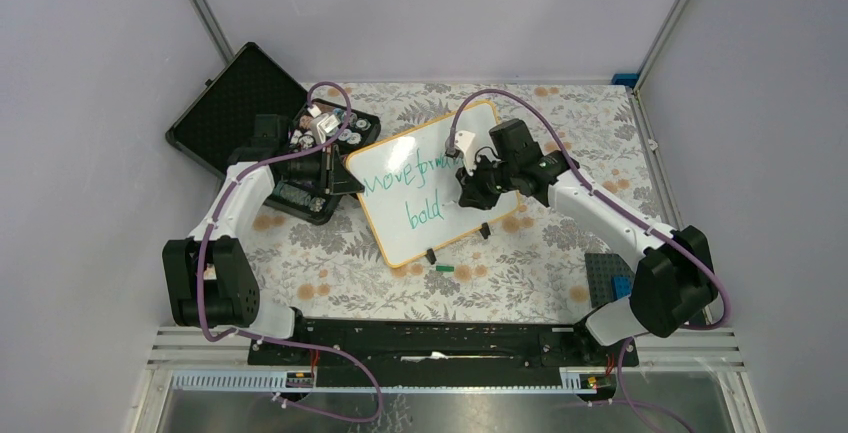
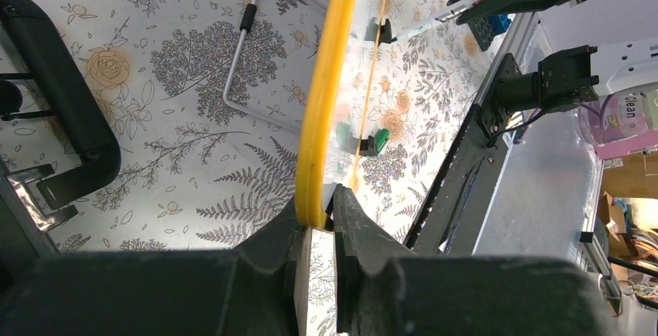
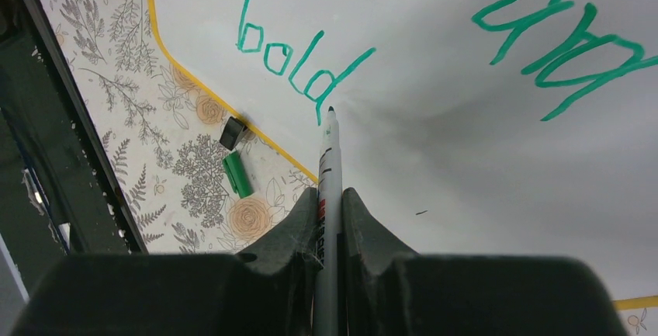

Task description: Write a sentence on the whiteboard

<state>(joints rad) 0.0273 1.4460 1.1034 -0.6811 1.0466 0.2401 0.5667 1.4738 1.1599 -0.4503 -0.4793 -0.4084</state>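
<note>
The whiteboard (image 1: 440, 158), yellow-rimmed, lies tilted across the middle of the table. On it is the sentence (image 1: 405, 175) in green marker: "Move forward" above, "bold" (image 3: 299, 60) below. My left gripper (image 2: 318, 216) is shut on the whiteboard's yellow rim (image 2: 326, 95) at its left edge (image 1: 352, 181). My right gripper (image 3: 329, 204) is shut on a white marker (image 3: 329, 165), over the board's middle (image 1: 470, 188). The marker's dark tip sits right at the tail of the "d" in "bold". Whether it touches the board I cannot tell.
An open black case (image 1: 240, 103) with small parts lies behind my left arm. A green marker cap (image 1: 444, 268) rests on the floral cloth below the board, near a black clip foot (image 3: 231, 132). Dark and blue brick plates (image 1: 610, 278) sit at the right.
</note>
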